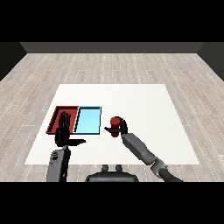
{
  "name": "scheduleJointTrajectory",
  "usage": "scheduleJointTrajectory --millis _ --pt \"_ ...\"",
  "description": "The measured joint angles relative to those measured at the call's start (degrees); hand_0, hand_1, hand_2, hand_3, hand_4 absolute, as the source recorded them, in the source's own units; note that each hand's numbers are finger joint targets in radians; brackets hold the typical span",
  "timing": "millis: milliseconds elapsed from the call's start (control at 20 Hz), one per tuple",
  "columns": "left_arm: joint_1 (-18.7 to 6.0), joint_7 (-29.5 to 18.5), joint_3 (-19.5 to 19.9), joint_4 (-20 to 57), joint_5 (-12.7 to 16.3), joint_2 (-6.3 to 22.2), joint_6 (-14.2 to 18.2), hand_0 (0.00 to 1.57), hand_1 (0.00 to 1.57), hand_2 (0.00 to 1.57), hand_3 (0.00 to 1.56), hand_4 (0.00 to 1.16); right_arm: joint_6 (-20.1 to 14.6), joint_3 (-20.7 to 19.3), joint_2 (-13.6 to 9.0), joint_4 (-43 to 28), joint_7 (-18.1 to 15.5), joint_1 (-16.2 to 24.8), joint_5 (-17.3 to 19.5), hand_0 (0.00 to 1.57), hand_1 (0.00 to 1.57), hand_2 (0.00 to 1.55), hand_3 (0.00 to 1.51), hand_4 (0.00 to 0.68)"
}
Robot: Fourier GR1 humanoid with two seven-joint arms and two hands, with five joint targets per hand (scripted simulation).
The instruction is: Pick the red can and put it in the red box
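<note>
A white table [144, 105] bears a red tray [55, 114] and a light blue tray [89, 120], side by side.

Two forearms come in from the frame's lower corners — both grey, rounded and tube-like; each ends in a black hand with slim fingers and a thumb. The left forearm [58, 164], at lower left, is a thick grey cylinder with a darker panel near the left hand [62, 134]; the right forearm [139, 148], right of centre, is built of grey segments — darker bands mark the joins — below the right hand [121, 127].
</note>
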Motion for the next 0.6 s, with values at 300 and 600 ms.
scheduleJointTrajectory --millis 300,600 --pt "1.5 -0.5 -1.3 -0.6 -0.8 -0.9 0.5 0.00 0.00 0.00 0.00 0.00 -1.9 1.7 0.0 0.3 1.6 -0.8 0.5 1.55 1.55 1.47 1.41 0.552" --pt "-1.4 -0.2 -0.4 1.9 -0.9 -0.5 0.9 0.00 0.00 0.00 0.00 0.00 -2.5 -0.4 -0.1 -1.5 1.2 0.5 3.8 1.53 1.53 1.47 1.40 0.580"
